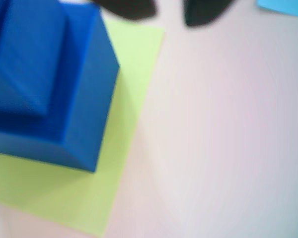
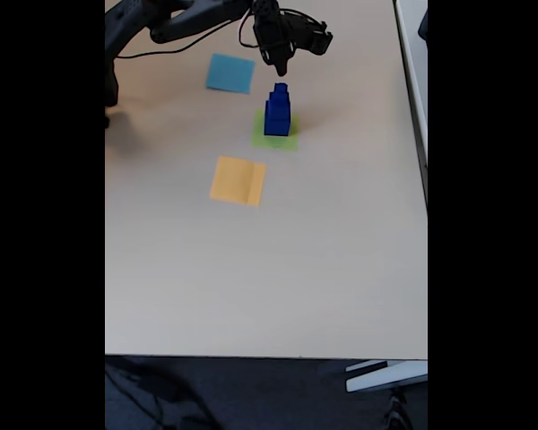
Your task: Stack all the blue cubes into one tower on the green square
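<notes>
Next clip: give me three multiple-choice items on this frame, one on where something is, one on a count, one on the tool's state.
1. Where does the tower of solid dark-blue cubes stand?
A. on the flat lime-green paper square
B. on the flat light-blue paper square
C. on the flat orange-yellow paper square

2. How many paper squares lie on the beige table?
A. one
B. two
C. three

3. What is the black two-finger tool doing?
A. clamping the top cube
B. hanging above the tower, holding nothing
C. resting on the orange-yellow square

Key: 1 A, green paper shows around the tower's base in the wrist view; 2 C, green, light-blue and orange-yellow show in the fixed view; 3 B, a gap separates its tips from the top cube.
</notes>
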